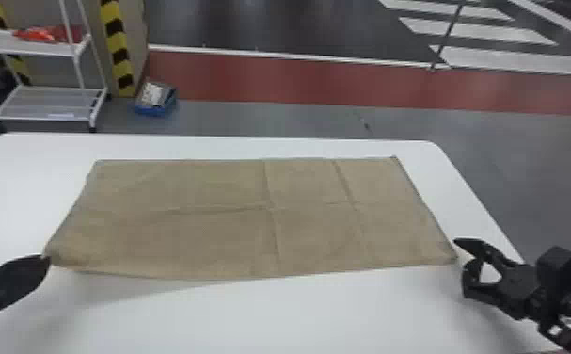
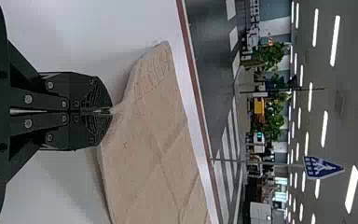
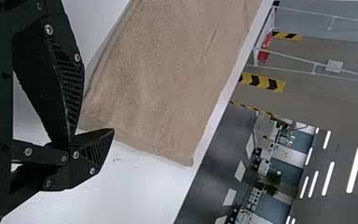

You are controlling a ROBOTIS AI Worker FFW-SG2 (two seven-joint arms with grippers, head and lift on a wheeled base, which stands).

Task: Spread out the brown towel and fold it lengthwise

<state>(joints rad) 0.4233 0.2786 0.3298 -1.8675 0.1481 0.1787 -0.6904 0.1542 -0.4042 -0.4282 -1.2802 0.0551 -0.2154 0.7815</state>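
Brown towel (image 3: pixel 158 79) near parted fingers (image 3: pixel 95 151)

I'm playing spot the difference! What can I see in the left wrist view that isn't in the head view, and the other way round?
Left wrist view: a blue road sign, ceiling lights and green plants.

Head view: a white rack and a blue box on the floor.

Both: the brown towel, the white table and the left end effector, pinching one corner of the towel.
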